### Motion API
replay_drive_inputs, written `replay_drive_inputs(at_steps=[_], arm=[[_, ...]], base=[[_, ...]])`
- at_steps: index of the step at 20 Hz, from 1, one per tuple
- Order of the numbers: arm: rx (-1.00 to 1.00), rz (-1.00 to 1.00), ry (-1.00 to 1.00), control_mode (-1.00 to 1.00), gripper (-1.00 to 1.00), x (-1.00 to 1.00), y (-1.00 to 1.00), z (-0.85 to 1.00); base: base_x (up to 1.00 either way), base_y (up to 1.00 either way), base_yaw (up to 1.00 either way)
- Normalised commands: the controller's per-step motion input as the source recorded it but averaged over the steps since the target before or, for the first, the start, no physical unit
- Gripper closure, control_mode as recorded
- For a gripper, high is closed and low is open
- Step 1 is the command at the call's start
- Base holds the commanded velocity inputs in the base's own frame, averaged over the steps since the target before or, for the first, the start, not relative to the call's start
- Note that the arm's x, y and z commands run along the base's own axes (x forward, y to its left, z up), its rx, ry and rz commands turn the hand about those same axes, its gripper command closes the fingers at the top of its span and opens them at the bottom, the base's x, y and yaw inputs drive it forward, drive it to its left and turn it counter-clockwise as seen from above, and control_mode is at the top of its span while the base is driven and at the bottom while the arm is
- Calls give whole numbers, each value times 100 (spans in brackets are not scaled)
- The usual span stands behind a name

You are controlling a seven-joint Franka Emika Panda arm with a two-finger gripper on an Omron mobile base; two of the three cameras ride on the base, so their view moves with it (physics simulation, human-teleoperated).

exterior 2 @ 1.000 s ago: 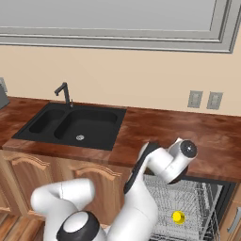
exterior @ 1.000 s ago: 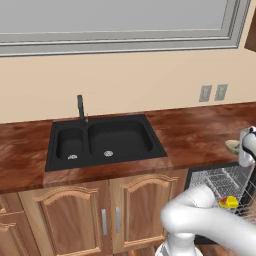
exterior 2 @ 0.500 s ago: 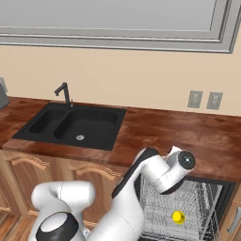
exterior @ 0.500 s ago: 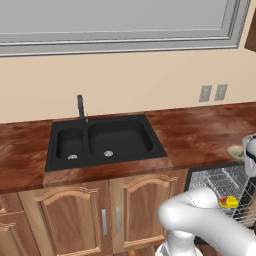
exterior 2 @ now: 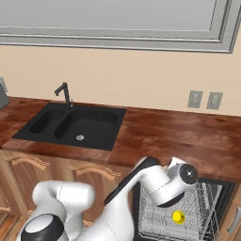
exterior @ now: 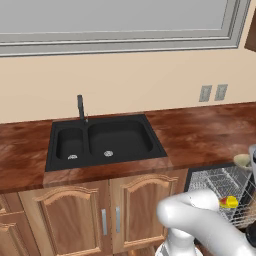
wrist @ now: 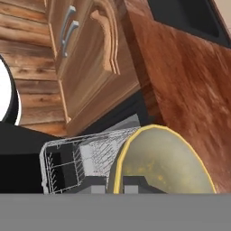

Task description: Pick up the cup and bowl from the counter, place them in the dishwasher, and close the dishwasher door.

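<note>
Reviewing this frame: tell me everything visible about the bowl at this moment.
The bowl is small, shallow and round, olive-tan with faint speckles inside and a brighter yellowish rim. In the hand view it sits right at the claw, its rim at the dark fingertips, apparently gripped and tilted, hanging over the dishwasher rack beside the counter edge. In the left base view a sliver of it shows at the right edge, above the rack where the cup already lies.

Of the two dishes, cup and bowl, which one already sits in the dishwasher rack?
The yellow cup sits in the wire rack. The olive-tan bowl is not there yet; it fills the hand view right at the gripper.
</note>
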Motion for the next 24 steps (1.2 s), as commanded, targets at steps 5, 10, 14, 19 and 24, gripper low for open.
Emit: replay_drive_inputs(at_steps=[5,10,14,19,24], arm=[[-5,3,0,-100,100,-10,0,-52],[-4,3,2,-100,100,0,0,-69],[-2,2,2,-100,100,0,0,-66],[0,3,0,-100,100,13,0,-65],[0,0,2,-100,100,39,0,-68]], base=[[0,0,0],[0,0,0],[0,0,0],[0,0,0],[0,0,0]])
